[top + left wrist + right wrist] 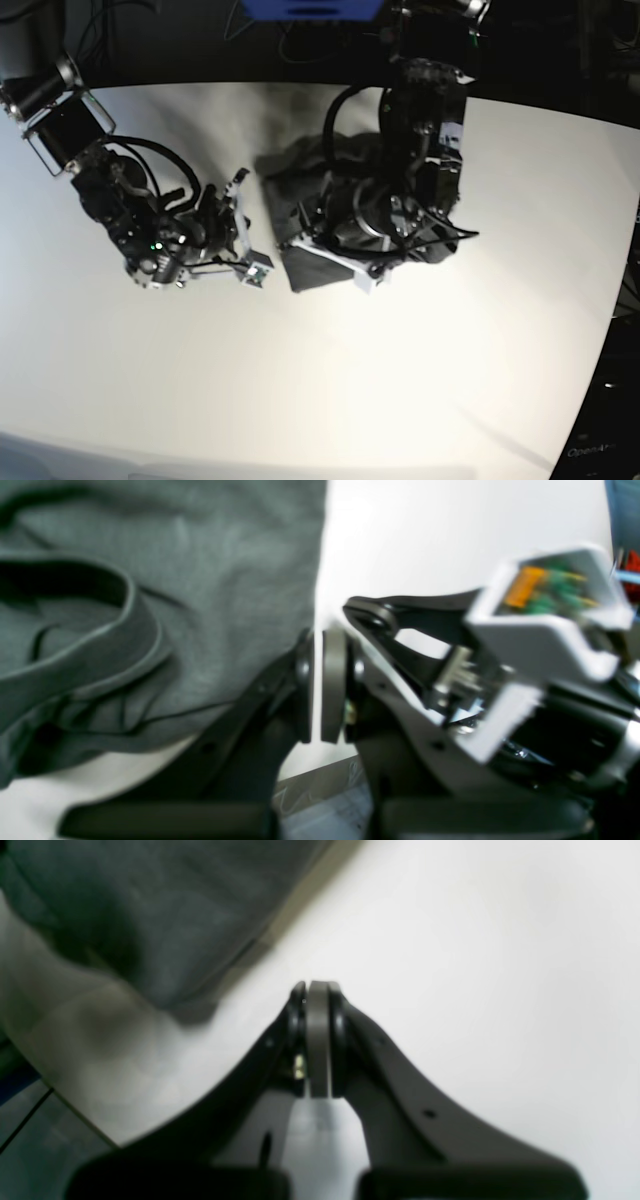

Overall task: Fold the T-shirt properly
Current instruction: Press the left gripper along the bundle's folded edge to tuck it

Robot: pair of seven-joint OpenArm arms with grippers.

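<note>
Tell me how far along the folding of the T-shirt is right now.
Early or midway, it seems. The T-shirt lies bunched and wrinkled on the white table, partly hidden under the left arm, so no neat fold shows. Nothing is in hand: the left gripper is shut beside the cloth edge, and the right gripper is shut over bare table. Smoothing and folding remain.

Bright white table [330, 390], dark surroundings

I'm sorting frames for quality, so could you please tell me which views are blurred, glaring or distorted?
Left wrist view: the pincer's grey housing is smeared, while the T-shirt is fairly sharp. Right wrist view: soft throughout, and the white table is washed out. Base view: wide-angle bending of the table edge, with a bright centre and dark corners.
</note>
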